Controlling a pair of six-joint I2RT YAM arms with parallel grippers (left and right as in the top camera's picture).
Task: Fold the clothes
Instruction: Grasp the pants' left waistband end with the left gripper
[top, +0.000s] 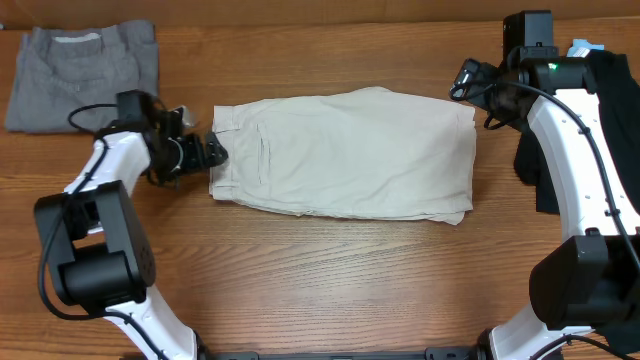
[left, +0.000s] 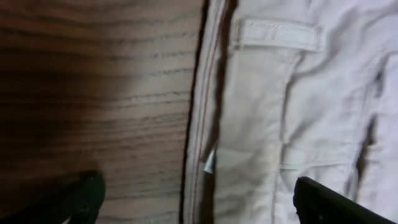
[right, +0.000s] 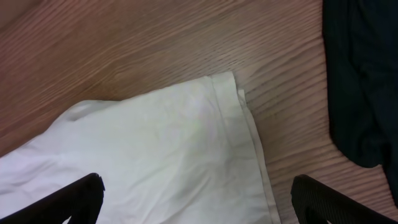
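Cream-beige shorts (top: 345, 150) lie flat across the middle of a wooden table (top: 330, 270), with the waistband (left: 249, 112) to the robot's left and the leg hems to its right. They appear already doubled lengthwise, one leg over the other.

The left gripper (top: 215, 150) sits at the waistband edge. Its fingers (left: 326, 202) are spread wide, one over bare wood and one over the cloth, and they grasp nothing. The right gripper (top: 467, 80) hovers over the far hem corner (right: 227, 93), its fingers (right: 71, 199) also wide apart and empty.

This looks like the moment just before pinching for the next fold. Judging from the layout, the right gripper would need to come down and each gripper close on its own end of the cloth, catching both layers, then carry one end over the other.

Grey shorts (top: 80, 75) lie folded at the far left corner, well apart. A black garment (top: 605, 110) with a blue tag (top: 585, 47) lies bunched at the right edge, near the hem corner without touching it. No basket, bin or other container is in view.
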